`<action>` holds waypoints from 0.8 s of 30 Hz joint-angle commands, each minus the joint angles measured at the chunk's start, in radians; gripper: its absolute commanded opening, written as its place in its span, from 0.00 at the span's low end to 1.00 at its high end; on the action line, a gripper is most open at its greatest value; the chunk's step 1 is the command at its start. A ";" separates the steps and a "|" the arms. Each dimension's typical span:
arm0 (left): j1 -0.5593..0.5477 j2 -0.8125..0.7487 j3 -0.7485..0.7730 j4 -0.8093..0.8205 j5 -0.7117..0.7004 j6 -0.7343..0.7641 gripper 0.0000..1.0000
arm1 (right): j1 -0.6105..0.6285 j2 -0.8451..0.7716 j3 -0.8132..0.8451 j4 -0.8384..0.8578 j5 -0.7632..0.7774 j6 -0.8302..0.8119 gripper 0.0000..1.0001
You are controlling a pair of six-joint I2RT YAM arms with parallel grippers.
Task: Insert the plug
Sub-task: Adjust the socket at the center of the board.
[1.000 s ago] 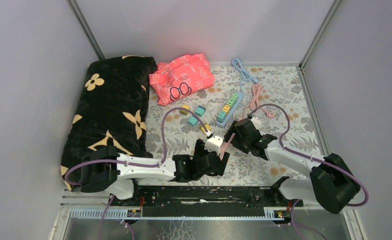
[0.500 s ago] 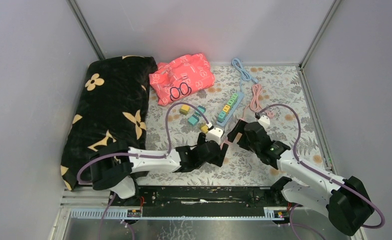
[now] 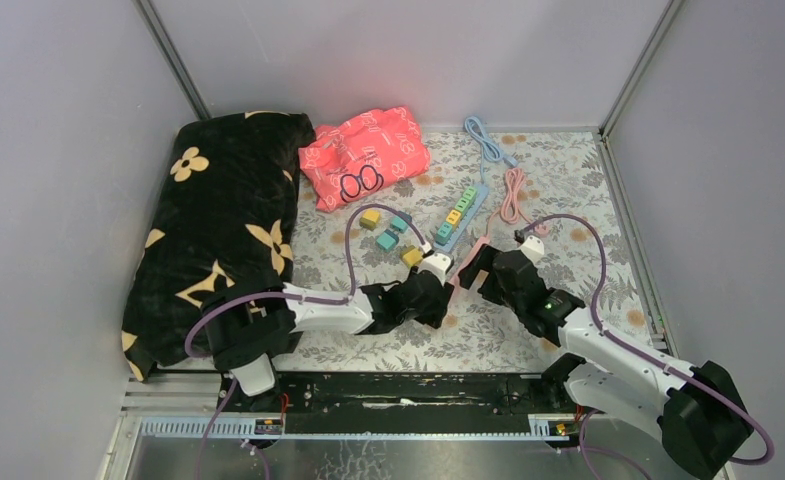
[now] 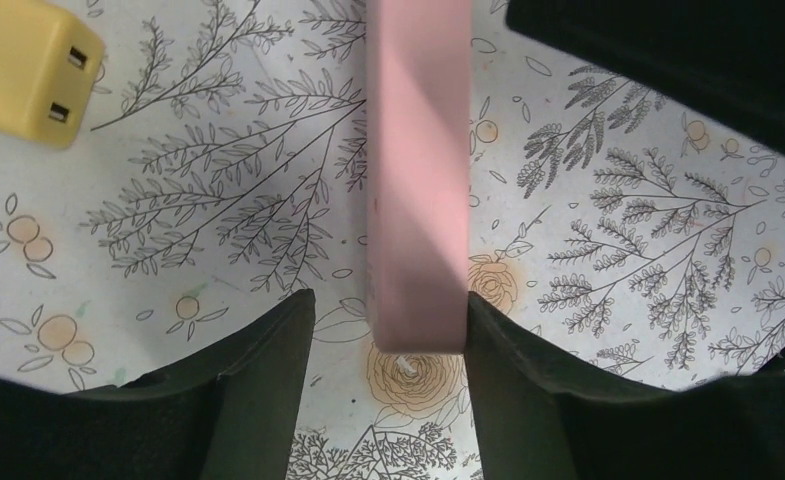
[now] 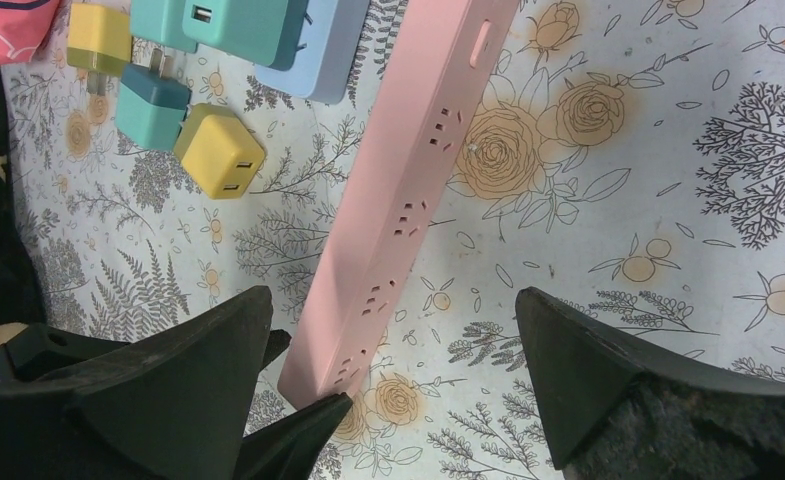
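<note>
A pink power strip [image 3: 467, 260] lies slantwise on the flowered cloth between my two grippers, sockets facing right. Its near end [image 4: 418, 170] sits between the fingers of my left gripper [image 4: 388, 300]. The right finger touches it, a gap remains at the left finger, and the gripper is open. My right gripper [image 5: 390, 295] hovers wide open over the strip's near half, holding nothing. A loose yellow plug [image 5: 218, 150] lies left of the strip [image 4: 30, 70], near my left gripper [image 3: 446, 290].
A blue power strip [image 3: 460, 215] with several coloured plugs in it lies behind, its blue cable [image 3: 486, 140] and the pink cord [image 3: 513, 195] beyond. Loose teal [image 3: 388, 240] and yellow [image 3: 369, 219] plugs lie left. A black flowered blanket [image 3: 218, 220] and a pink bag [image 3: 368, 150] fill the back left.
My left arm has reached forward to the pink strip's near end, and its jaws have narrowed around it. My right gripper has opened wide, and its arm has swung outward.
</note>
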 commanded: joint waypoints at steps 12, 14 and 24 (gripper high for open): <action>0.095 -0.034 -0.050 0.189 0.246 -0.104 0.26 | 0.004 0.046 0.014 0.076 -0.018 -0.027 0.99; 0.118 -0.061 -0.079 0.234 0.319 -0.150 0.24 | -0.004 0.045 0.015 0.088 -0.033 -0.031 0.99; 0.202 -0.128 -0.220 0.424 0.566 -0.342 0.20 | -0.133 0.053 0.052 0.103 -0.131 -0.033 0.99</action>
